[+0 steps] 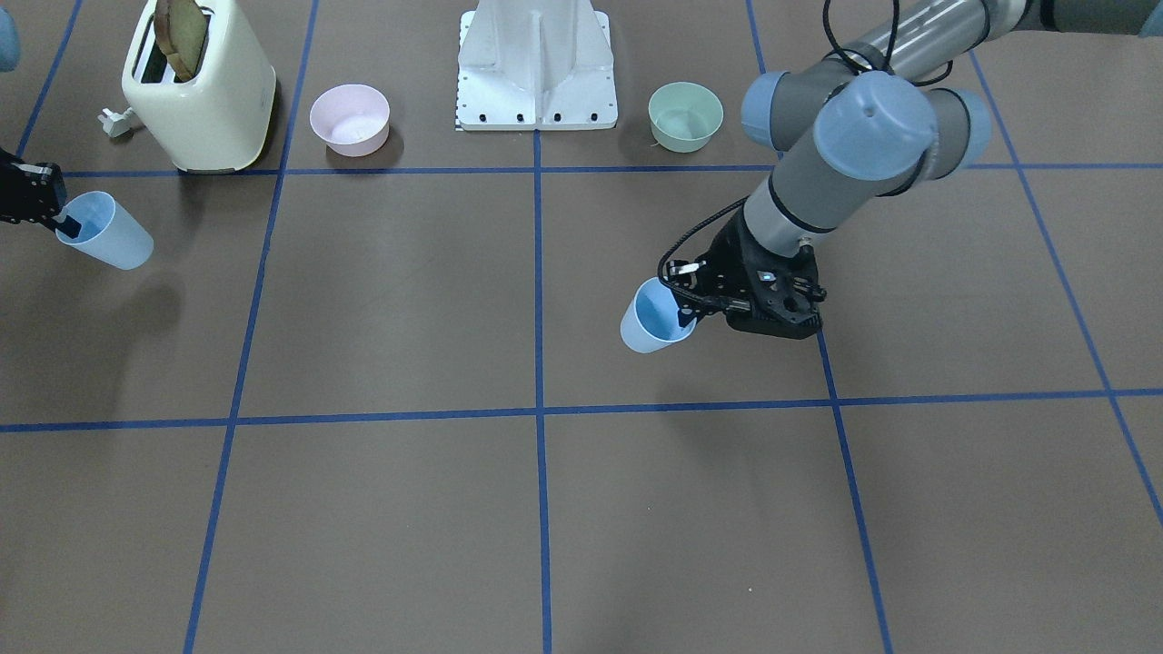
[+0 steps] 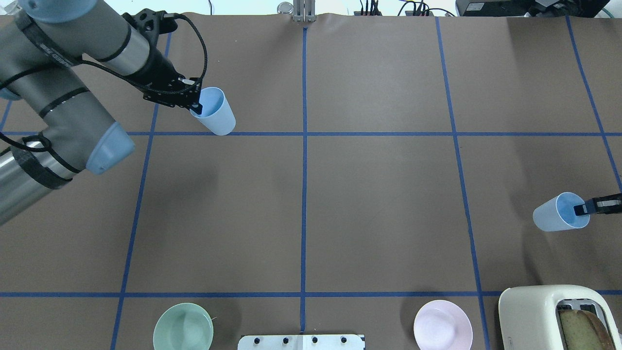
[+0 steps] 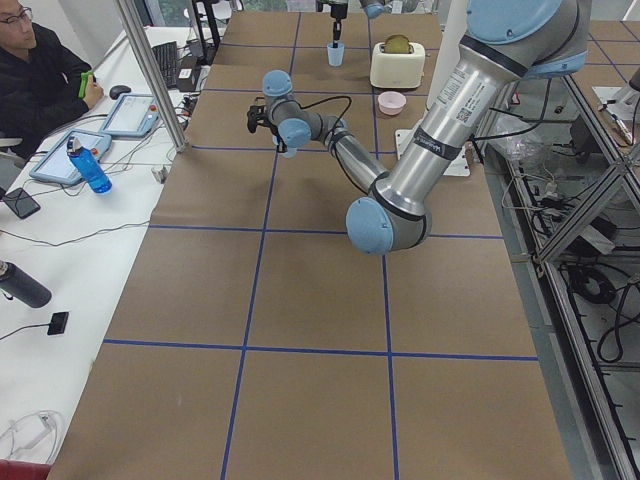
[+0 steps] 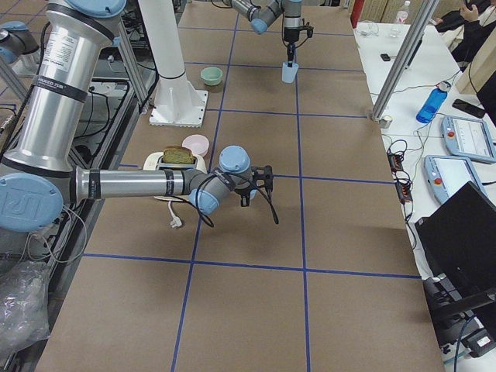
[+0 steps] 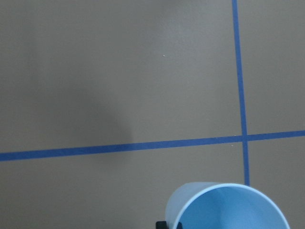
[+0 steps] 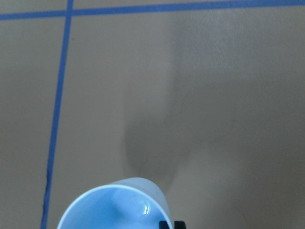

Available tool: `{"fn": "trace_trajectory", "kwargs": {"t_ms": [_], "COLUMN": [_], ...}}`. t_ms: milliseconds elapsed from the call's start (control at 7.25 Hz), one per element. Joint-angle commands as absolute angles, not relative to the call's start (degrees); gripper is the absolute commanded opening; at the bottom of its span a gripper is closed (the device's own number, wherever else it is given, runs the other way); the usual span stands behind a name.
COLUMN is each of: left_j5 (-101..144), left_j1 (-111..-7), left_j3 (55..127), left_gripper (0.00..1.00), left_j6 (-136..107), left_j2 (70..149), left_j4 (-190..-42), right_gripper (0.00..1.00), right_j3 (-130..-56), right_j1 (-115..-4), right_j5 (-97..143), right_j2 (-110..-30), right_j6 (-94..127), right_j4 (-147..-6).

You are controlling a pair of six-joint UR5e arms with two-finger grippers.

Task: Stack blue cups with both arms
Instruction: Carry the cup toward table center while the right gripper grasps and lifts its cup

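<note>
The front camera is facing the robot's white base (image 1: 536, 82), looking steeply down on the surface (image 1: 409, 300). The overhead one is looking forward from behind it, and both are sharing the toaster (image 1: 204, 100). Side cameras are looking along from each end. Wrist cameras are peering closely over the left blue cup (image 5: 228, 210) and the right blue cup (image 6: 114, 210).
</note>
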State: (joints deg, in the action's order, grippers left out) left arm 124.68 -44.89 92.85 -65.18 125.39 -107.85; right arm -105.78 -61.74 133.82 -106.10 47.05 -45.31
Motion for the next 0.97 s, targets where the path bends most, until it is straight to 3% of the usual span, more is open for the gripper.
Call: {"fn": "trace_trajectory", "kwargs": {"t_ms": [0, 552, 828], "left_j5": [119.8, 114.0, 110.8], "left_j1": [-39.4, -32.4, -29.5], "left_j3": [92.9, 92.9, 92.7], "left_gripper": [0.0, 0.0, 0.0], "left_j6": [-70.6, -71.6, -73.5], "left_j2": [127.6, 128.2, 128.8], "left_j4": [-107.8, -107.8, -107.7], "right_gripper": [0.0, 0.0, 0.0], "right_j3": [-107.3, -111.1, -111.2], "right_j1": [-64.9, -69.1, -70.0], "right_j5": [135.0, 137.9, 138.4], "right_j2": [-100.1, -87.6, -85.1], "right_j6": [47.0, 46.4, 46.3], "right_j4": [-54.5, -73.7, -76.5]}}
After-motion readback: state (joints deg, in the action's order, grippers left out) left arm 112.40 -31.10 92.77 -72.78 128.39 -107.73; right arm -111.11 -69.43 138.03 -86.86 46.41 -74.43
